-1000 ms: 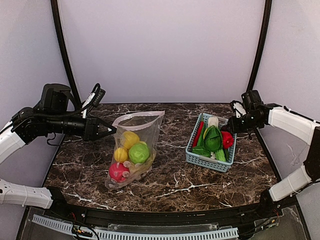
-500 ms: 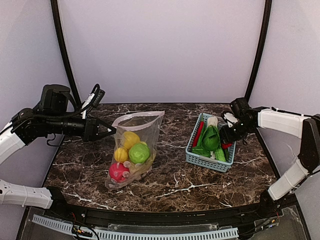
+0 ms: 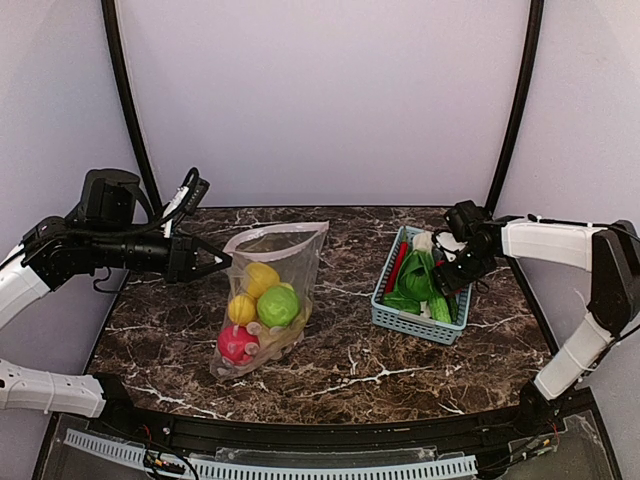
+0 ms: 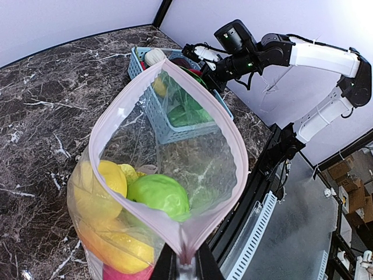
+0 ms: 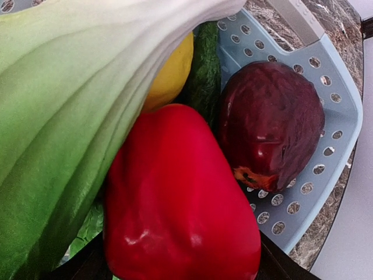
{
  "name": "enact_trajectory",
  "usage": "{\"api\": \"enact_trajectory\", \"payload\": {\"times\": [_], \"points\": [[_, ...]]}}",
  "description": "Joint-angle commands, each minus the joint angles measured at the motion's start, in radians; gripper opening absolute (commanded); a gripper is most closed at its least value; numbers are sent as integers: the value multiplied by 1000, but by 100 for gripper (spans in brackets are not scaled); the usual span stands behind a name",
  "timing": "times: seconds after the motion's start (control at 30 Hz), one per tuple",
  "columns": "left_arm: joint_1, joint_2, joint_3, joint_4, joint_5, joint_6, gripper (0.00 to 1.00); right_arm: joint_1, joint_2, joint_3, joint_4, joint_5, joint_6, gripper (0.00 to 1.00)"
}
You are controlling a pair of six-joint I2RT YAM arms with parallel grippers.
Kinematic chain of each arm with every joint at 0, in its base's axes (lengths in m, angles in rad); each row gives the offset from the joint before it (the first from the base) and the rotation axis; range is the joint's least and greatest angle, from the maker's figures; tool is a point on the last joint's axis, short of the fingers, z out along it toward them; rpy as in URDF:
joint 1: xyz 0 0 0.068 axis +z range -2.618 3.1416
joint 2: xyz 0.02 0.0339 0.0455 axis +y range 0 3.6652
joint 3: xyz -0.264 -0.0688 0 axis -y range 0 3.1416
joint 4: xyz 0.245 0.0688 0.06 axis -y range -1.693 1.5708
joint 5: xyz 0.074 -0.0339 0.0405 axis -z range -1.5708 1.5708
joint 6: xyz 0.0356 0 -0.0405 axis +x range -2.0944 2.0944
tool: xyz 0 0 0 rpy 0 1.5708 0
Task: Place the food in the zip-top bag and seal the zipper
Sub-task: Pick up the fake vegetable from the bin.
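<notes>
Left tool (image 3: 222, 262) clenched on the zipper (image 4: 186, 242) at the left corner of the bag (image 3: 283, 250) mouth; mouth gapes open. Bag lies left of table (image 3: 350, 375) centre, mouth toward the far edge, with lemon (image 3: 261, 277), apple (image 3: 278, 306) and red fruit (image 3: 237, 343) inside. Right tool (image 3: 447, 272) is down in the basket (image 3: 402, 318) near the right edge, released, fingers (image 5: 87, 265) either side of a red pepper (image 5: 175, 198).

Food (image 3: 278, 305) in zip-top bag (image 3: 292, 248); basket (image 3: 402, 318) right of bag.
</notes>
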Motion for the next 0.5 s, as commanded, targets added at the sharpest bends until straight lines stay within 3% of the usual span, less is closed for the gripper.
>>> {"api": "enact_trajectory", "payload": {"times": [0.0, 0.47], "points": [[-2, -17, -5, -4, -5, 10, 1, 8, -7, -3, 29, 45, -8, 72], [-2, -20, 11, -13, 0, 13, 1, 8, -216, 27, -87, 53, 36, 59]]}}
